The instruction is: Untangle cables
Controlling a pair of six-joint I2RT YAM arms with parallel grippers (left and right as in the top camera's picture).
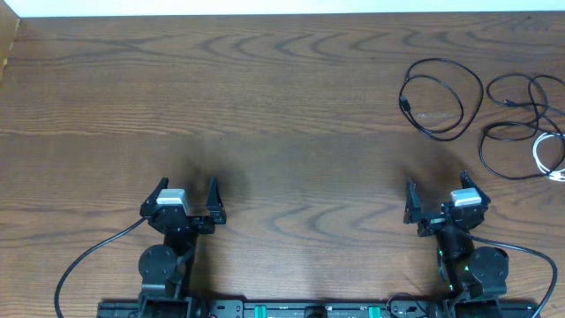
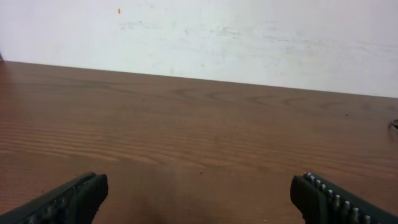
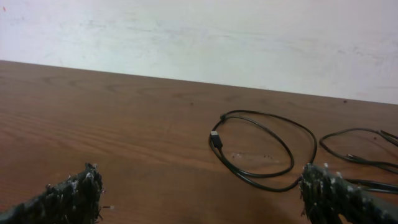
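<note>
A black cable (image 1: 441,97) lies coiled in a loop at the far right of the wooden table; it also shows in the right wrist view (image 3: 261,146) with its plug end at the left. A second black cable (image 1: 521,115) lies looped further right, overlapping a white cable (image 1: 546,155) at the right edge. My right gripper (image 1: 446,201) is open and empty, near the front edge, well short of the cables. My left gripper (image 1: 187,201) is open and empty at the front left, far from them.
The wooden table (image 1: 265,106) stretches to a white wall at the back. Black robot cables (image 1: 88,256) run from each wrist out to the side.
</note>
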